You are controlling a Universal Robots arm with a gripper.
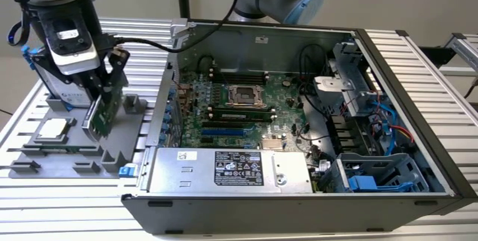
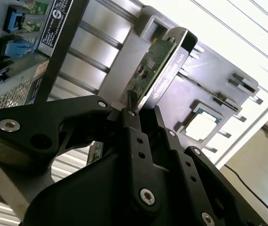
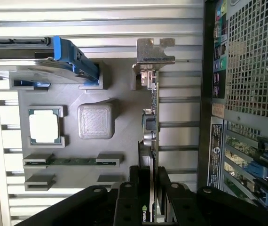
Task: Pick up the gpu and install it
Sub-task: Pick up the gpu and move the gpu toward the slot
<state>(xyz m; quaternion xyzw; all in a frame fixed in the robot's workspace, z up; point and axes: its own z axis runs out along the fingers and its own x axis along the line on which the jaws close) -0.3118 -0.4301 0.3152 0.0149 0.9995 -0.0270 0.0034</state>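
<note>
The gpu (image 1: 101, 115) stands on edge, slightly tilted, over the grey fixture tray (image 1: 45, 160) at the exterior view's left, beside the open computer case. My gripper (image 1: 103, 87) comes down from above and is shut on the card's upper edge. In the second wrist view the green board (image 2: 153, 66) sticks out past the black fingers (image 2: 133, 123). The first wrist view shows the gpu (image 3: 152, 117) edge-on, its silver bracket (image 3: 154, 51) at the far end and my gripper (image 3: 149, 188) clamped on both faces. The card's lower edge is close to the tray; I cannot tell whether they touch.
The open case (image 1: 388, 112) lies on its side with the motherboard (image 1: 239, 107) and blue slots (image 1: 224, 132) exposed. On the tray lie a square silver CPU chip (image 1: 54, 129) and a hard drive in a blue frame (image 3: 40, 59). The case's rear panel (image 3: 242, 94) is near the card.
</note>
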